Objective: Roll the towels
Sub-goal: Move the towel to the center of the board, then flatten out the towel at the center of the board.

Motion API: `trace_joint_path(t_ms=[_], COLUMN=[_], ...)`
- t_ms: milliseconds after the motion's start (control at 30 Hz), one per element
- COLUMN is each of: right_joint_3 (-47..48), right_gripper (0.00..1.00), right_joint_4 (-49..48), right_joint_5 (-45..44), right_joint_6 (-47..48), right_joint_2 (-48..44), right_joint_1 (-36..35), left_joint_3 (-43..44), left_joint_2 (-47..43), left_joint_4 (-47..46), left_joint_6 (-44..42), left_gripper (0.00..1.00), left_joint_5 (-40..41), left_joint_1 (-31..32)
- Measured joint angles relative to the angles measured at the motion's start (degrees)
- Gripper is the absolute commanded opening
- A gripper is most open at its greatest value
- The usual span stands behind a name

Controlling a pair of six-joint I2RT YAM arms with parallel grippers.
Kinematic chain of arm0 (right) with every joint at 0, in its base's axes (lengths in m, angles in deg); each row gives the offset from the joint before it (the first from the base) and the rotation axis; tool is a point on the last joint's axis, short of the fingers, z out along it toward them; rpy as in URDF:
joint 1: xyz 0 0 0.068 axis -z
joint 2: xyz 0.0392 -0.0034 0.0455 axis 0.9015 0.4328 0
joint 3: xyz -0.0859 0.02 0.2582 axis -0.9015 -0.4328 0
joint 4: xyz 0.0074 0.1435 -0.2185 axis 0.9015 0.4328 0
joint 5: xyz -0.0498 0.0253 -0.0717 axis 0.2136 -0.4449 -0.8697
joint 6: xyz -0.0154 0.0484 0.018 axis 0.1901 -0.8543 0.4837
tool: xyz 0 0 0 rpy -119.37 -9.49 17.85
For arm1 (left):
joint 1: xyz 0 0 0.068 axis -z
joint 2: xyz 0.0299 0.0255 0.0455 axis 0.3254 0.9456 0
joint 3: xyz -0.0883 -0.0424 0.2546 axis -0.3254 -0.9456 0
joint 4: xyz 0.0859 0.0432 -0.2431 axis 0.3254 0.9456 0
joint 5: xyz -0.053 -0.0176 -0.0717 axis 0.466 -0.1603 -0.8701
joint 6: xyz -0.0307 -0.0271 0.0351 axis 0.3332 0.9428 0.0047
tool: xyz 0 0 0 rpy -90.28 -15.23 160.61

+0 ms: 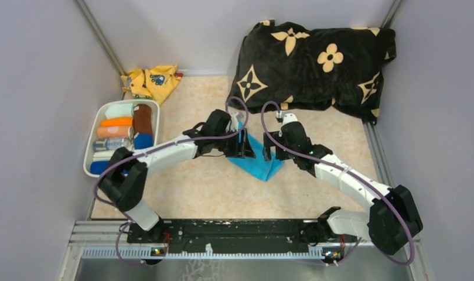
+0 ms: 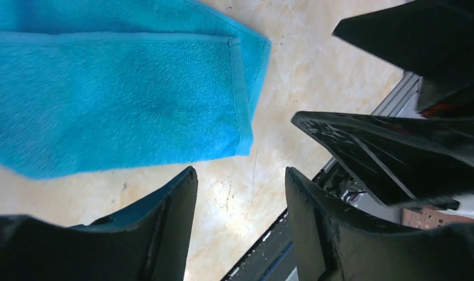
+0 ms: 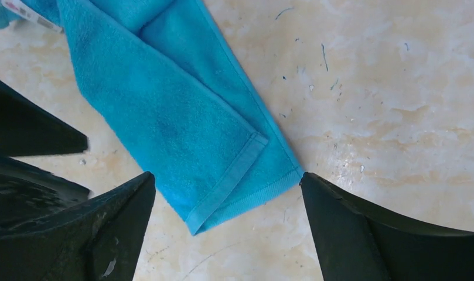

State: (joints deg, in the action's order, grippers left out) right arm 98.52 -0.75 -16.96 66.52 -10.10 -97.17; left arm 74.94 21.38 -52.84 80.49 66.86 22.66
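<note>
At the centre of the top view the light cyan towel (image 1: 262, 165) lies folded into a narrow strip on the table (image 1: 222, 190), with the left gripper (image 1: 244, 146) and right gripper (image 1: 269, 153) both spread and empty over its lower end, apparently poised to begin rolling.

Fuzzy terry-cloth cyan towel (image 3: 181, 117) on a smooth, marbled table (image 3: 398, 88).

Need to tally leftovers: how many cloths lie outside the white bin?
2. A light cyan terry towel lies folded between the left gripper and right gripper; a crumpled yellow blue-printed cloth sits in the far left corner. Some may be hidden.
</note>
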Motion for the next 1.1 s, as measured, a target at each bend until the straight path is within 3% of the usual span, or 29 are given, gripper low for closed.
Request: trace_joint_path(t_ms=[133, 267, 400, 500, 767, 1100], right_joint_3=[-1.16, -1.44, -1.27, -0.33, 2.91, 4.26], right_gripper=[0.88, 0.76, 0.59, 0.53, 0.39, 0.39], right_joint_4=[0.48, 1.51, 1.86, 3.02, 2.1, 0.09], right_joint_5=[1.36, 3.26, 4.31, 4.94, 5.33, 4.09], right_joint_6=[0.02, 0.28, 0.48, 0.66, -0.61, -2.73], right_joint_2=[-0.81, -0.15, 5.09, 10.25, 14.8, 20.5], right_joint_1=[0.0, 0.11, 1.05, 1.84, 2.6, 2.62], left_joint_3=[-2.58, -3.93, -3.82, -2.1, 2.23, 2.62], left_joint_2=[-6.71, -9.62, -8.72, -6.21, -1.55, 0.15], left_joint_4=[0.17, 2.16, 4.44, 6.58, 8.44, 9.86], left_joint_6=[0.31, -0.81, -2.51, -3.8, -6.47, -7.13], left_gripper=[0.68, 0.69, 0.69, 0.69, 0.7, 0.7], left_joint_5=[3.15, 5.77, 6.54, 6.54, 6.43, 6.4], left_joint_1=[-1.84, -6.36, -12.44, -16.35, -17.53, -18.32])
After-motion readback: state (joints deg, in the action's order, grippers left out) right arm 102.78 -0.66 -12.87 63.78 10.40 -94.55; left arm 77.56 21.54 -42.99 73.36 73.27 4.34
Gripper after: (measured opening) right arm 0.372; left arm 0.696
